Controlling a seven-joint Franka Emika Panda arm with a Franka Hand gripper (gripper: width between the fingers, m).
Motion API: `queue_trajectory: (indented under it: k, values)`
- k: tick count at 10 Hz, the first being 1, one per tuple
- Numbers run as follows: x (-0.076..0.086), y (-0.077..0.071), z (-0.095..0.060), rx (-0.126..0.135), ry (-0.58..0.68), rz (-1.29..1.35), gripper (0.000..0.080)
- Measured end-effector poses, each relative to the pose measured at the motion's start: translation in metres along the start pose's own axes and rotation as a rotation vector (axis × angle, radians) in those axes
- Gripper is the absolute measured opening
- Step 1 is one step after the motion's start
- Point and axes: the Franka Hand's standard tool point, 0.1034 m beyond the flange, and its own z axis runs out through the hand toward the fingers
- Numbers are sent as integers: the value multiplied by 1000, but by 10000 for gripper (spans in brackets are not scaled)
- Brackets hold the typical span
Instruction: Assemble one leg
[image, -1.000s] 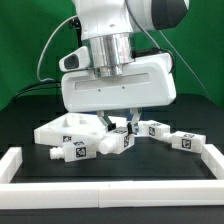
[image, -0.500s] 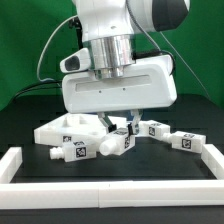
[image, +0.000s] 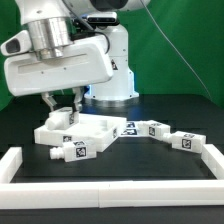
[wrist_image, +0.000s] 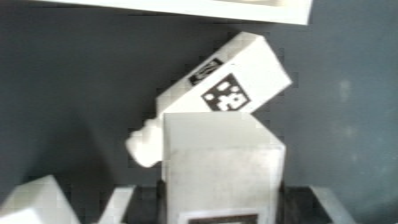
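In the wrist view my gripper (wrist_image: 226, 205) is shut on a leg (wrist_image: 222, 160), a white block with a tag edge showing low between the dark fingers (wrist_image: 157, 200). Beyond it another leg (wrist_image: 231, 85) lies slanted on the dark table, tag up. In the exterior view the gripper (image: 61, 106) hangs over the left corner of the white tabletop (image: 90, 126). The held leg is visible there between the fingers. One leg (image: 75, 150) lies in front of the tabletop. Other legs (image: 155, 130) (image: 186, 141) lie to the exterior view's right.
A white rail (image: 110, 190) runs along the front, with side pieces at the exterior view's left (image: 12, 160) and right (image: 212, 158). The robot base (image: 110, 80) stands behind the tabletop. A white edge (wrist_image: 231, 8) shows past the lying leg in the wrist view.
The arm has swung from the middle to the exterior view's left and now hangs over the tabletop's left corner. The legs on the exterior view's right are uncovered.
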Motion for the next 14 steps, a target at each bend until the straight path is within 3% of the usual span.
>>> queue_trajectory:
  k: [4,6,8,12,13,14]
  values:
    - [-4,-2,1,-2,1,-9,281]
    - [-45,-18,7,-30,13,8,281]
    - [-53,-38,10,-29,6,34,281]
    - [-55,-32,10,-31,2,16,282]
    - [-65,-17,6,-38,-2,-7,282]
    - [-76,9,-3,-46,-1,-45,282]
